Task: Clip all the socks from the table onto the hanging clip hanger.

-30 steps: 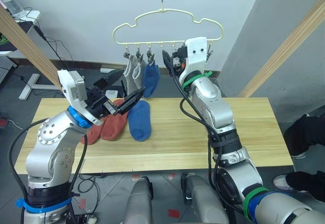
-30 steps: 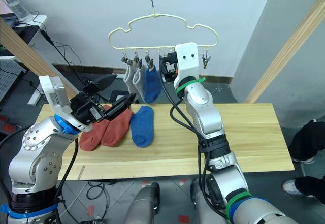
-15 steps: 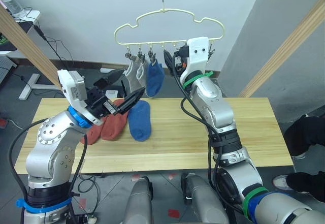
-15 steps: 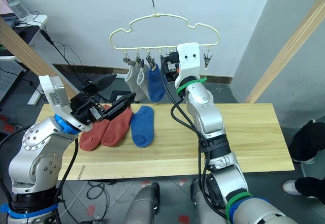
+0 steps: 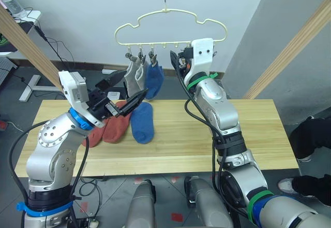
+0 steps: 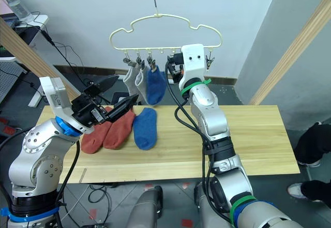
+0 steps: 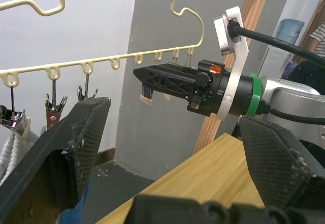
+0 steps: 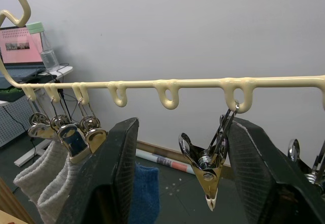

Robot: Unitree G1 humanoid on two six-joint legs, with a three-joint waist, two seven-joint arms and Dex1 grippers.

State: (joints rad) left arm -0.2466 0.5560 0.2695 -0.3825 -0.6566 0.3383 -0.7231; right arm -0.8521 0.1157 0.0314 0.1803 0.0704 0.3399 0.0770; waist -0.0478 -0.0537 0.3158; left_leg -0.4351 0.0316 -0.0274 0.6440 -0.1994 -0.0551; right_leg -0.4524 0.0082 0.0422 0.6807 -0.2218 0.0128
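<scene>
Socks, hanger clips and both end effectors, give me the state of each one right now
Two grey socks: clipped, hanging.
Hung blue sock: clipped, hanging.
Blue sock on table: lying flat, unclipped.
Two rust-red socks: lying flat, unclipped.
Clip hanger: hanging by its hook.
Empty clip: shut, holding nothing.
Left end effector: open, empty.
Right end effector: open, empty.

head stereo pair downward; wrist views close, sharing clip hanger [image 8: 167,84]

My left gripper [image 5: 120,92] partly covers the rust-red socks [image 5: 115,127]; my right arm [image 5: 207,91] hides several clips on the clip hanger [image 5: 170,29].
</scene>
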